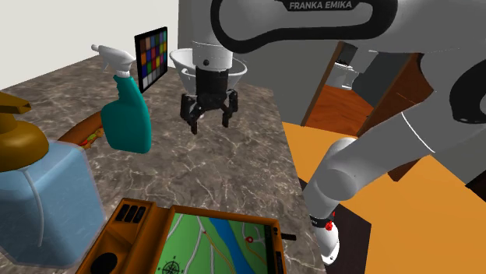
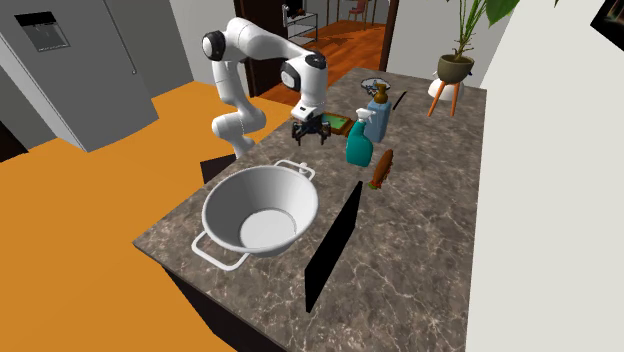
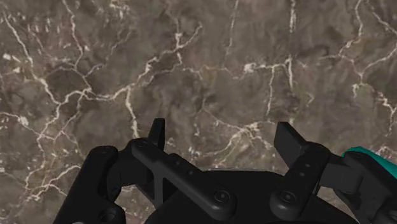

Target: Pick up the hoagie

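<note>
**A:** Hoagie (image 2: 381, 170) is lying on the marble desk (image 2: 420, 230), just beside the teal spray bottle (image 2: 360, 146). Nothing is touching it.

**B:** Logging the same from the shoulder view. One brown end is poking out between the bottle and the blue soap dispenser (image 1: 39, 194). How is the tool (image 1: 208, 117) looking?

**A:** Hovering above bare desk, fingers (image 3: 157, 132) standing wide apart and gripping nothing. In the wrist view only marble veining is lying between them, and a sliver of teal bottle is peeking past one side.

**B:** So progress is reading as early.

**A:** Judging it so. The tool is not yet sitting over the hoagie, so the lowering, the closing and the lift are all waiting. In the second exterior view the spray bottle is standing roughly between tool and hoagie.

**B:** What is remaining, then?

**A:** Nearly everything, I'm thinking. That means travelling past or around the bottle, lining the fingers up across the hoagie's narrow width, lowering, closing, then raising it off the desk.

**B:** Flagging one risk: the bottle is sitting close to the hoagie, so a careless approach may be knocking it over.
</note>
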Available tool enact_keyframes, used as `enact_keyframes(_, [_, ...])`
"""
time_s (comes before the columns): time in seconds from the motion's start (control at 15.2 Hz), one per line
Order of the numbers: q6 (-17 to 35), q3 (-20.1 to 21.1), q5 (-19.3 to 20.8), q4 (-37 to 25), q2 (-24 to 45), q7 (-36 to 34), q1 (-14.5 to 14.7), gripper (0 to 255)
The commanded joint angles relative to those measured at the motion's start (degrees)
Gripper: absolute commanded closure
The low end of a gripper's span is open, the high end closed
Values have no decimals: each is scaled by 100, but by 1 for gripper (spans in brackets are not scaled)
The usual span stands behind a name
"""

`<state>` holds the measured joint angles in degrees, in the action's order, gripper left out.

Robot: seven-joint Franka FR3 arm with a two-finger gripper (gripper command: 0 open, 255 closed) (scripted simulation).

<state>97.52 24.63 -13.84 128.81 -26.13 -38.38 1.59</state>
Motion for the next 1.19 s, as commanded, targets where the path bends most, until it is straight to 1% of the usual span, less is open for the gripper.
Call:
enact_keyframes(0.0, [157,264,-39,-291,370,-559,-52,0])
enact_keyframes(0.2, [357,617,36,-781,962,-1354,-140,0])
enact_keyframes(0.33, [476,834,163,-1145,1397,-1903,-185,0])
enact_keyframes(0.46, [576,1028,353,-1540,1864,-2467,-206,0])
enact_keyframes(0.66, [669,1256,749,-2200,2619,-3330,-167,0])
enact_keyframes(0.86, [669,1344,1229,-2952,3414,-4171,20,0])
enact_keyframes(1.12, [500,1251,1857,-4137,4476,-5155,473,0])
